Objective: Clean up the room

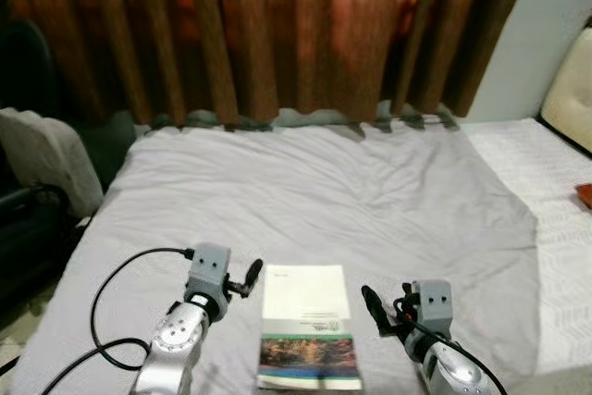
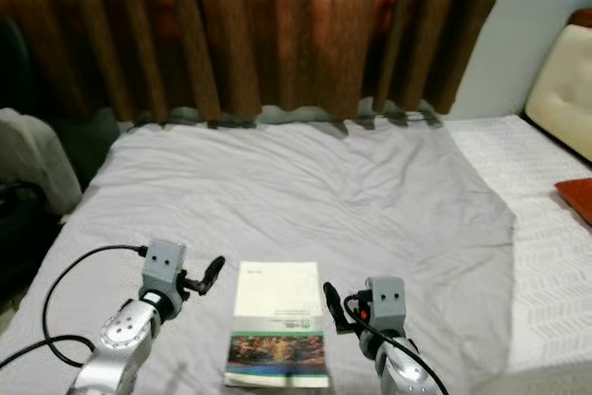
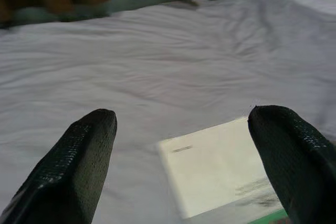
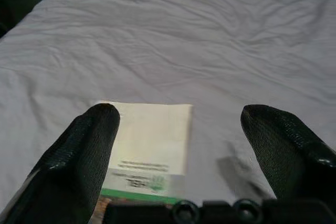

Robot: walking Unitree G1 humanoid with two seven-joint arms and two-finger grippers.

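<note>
Book [image 1: 308,326] flat on bed [image 1: 324,191], btwn left gripper [image 1: 252,275] & right gripper [image 1: 372,307]; both fingers wide, empty. Approach low, pinch book edge, lift level.

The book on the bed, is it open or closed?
Closed. The book lies flat on the grey sheet with its cover up, no pages spread, between the left gripper and right gripper.

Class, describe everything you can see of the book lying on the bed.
The book is a thin paperback lying flat and closed on the grey bedsheet. Its cover is mostly white with small dark print, a green band and a colourful picture strip at the near end. It sits between the left claw and right claw, touched by neither.
</note>
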